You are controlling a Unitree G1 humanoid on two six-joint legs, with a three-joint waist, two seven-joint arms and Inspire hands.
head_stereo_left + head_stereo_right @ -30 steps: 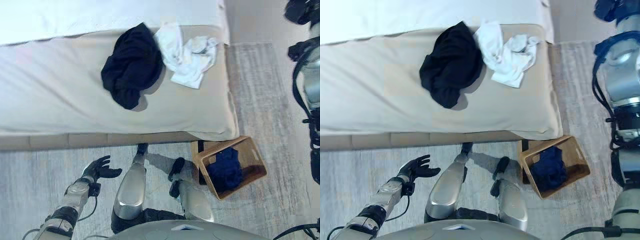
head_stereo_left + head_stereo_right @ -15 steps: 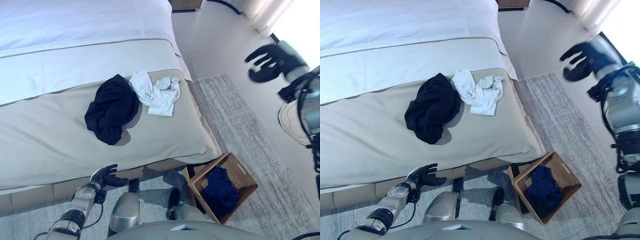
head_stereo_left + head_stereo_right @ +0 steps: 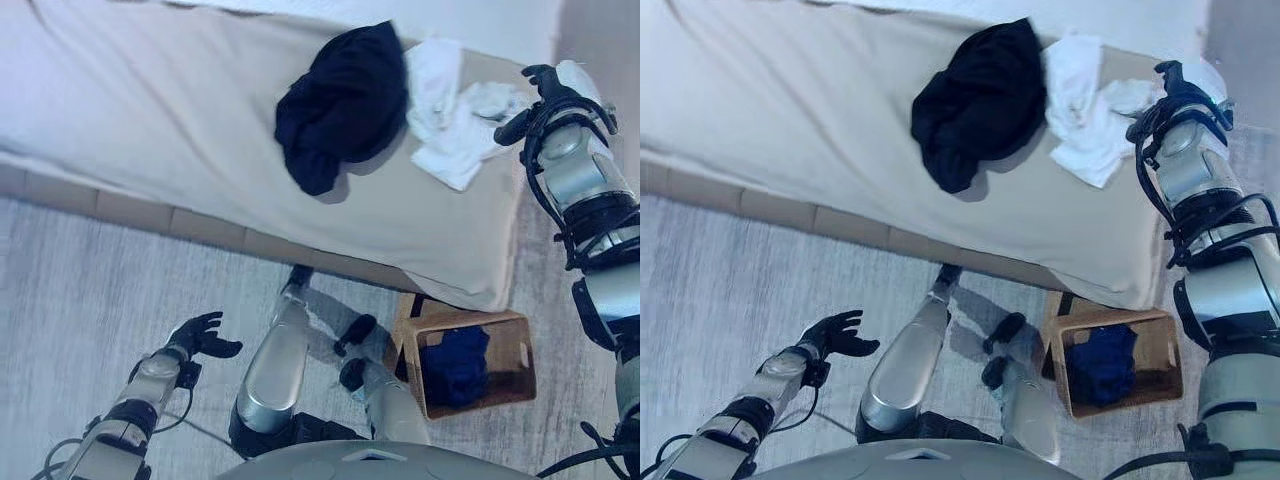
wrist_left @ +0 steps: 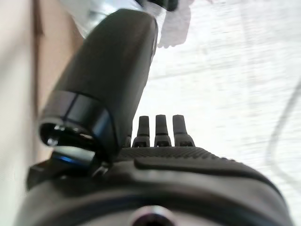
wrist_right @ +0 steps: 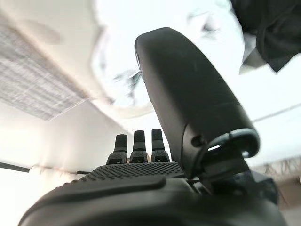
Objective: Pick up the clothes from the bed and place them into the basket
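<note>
A beige-covered bed (image 3: 180, 140) stands on a grey woven rug (image 3: 90, 300), with even, soft light over both

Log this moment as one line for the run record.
right hand open by white clothes | dark garment on bed | left hand open, idle

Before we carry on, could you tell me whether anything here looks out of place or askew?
Two garments lie crumpled on the bed: a dark garment and a white garment beside it. The basket on the floor already holds blue clothing. Nothing looks spilled or damaged.
</note>
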